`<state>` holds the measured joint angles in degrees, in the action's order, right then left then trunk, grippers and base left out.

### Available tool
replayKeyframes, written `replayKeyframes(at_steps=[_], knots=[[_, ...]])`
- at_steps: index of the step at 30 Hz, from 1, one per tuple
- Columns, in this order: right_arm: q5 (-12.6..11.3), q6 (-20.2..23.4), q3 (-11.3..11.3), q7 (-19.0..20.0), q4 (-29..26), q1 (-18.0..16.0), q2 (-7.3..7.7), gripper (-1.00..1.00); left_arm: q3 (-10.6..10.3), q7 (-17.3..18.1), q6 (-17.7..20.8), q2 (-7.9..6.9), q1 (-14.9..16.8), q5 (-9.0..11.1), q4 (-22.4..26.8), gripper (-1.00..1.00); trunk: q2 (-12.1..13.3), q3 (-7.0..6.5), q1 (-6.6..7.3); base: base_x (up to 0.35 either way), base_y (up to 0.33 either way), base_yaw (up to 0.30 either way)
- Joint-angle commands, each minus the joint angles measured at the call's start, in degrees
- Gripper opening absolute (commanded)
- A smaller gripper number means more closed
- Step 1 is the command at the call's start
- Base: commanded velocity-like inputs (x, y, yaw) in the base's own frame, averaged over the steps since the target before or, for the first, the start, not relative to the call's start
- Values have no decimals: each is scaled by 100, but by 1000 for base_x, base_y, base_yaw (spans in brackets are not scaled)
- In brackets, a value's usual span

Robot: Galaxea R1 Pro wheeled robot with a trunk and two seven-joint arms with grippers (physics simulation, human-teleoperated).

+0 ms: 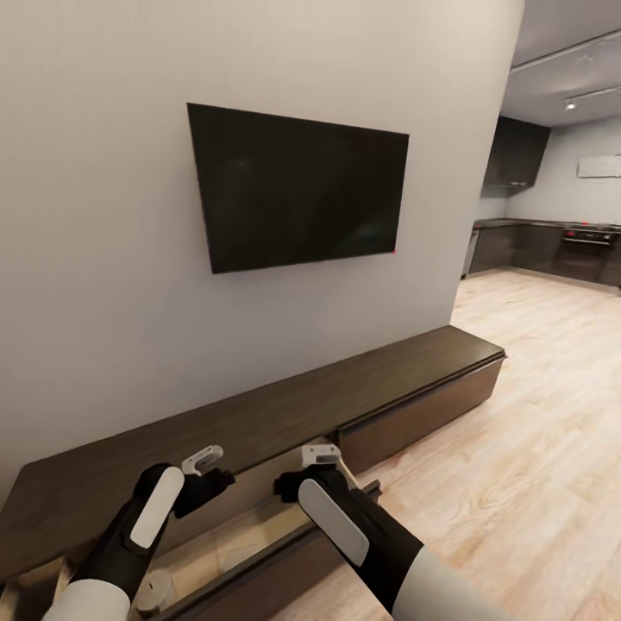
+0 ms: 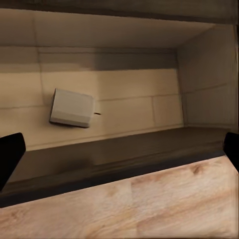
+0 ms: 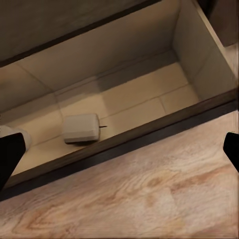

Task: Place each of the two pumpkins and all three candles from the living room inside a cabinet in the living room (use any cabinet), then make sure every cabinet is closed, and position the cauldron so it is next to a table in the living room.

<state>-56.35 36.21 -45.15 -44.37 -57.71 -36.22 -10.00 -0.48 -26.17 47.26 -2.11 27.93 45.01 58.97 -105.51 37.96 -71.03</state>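
Cabinet (image 1: 285, 405) runs lengthwise along the wall, drawer pulled out; both grippers' jaws released

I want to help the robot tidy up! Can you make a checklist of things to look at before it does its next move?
1. Cabinet drawer open for loading: ok, the drawer is pulled out, pale inside.
2. Candle inside: ok, one pale candle lies on its side on the drawer floor.
3. All three candles inside: cannot tell; a second pale round thing shows at the drawer's near end.
4. Pumpkins inside: cannot tell.
5. Left gripper free: ok, fingers apart, nothing between.
6. Right gripper free: ok, fingers apart, nothing between.
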Motion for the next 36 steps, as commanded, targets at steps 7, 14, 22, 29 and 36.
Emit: replayKeyframes(at_steps=[7,14,22,29,36], knots=[[-163,9,4,-54,3,-8,0,100,-5,-55,11,-7,2,54,9,100,279,-161,155,0,0,-248],[-167,9,6,-64,5,-8,0,100,-12,-55,11,2,2,13,4,100,560,-327,309,0,0,-248],[-167,2,6,-68,5,-8,0,100,-5,-55,19,-8,2,-9,7,100,881,-517,484,0,0,-248],[-174,-4,6,-54,1,-8,0,100,2,-55,277,-24,1,-13,9,100,1161,-676,638,0,0,-204],[-174,0,6,-54,0,-8,0,100,4,-55,363,-41,0,-13,9,100,1442,-806,792,0,0,-28]])
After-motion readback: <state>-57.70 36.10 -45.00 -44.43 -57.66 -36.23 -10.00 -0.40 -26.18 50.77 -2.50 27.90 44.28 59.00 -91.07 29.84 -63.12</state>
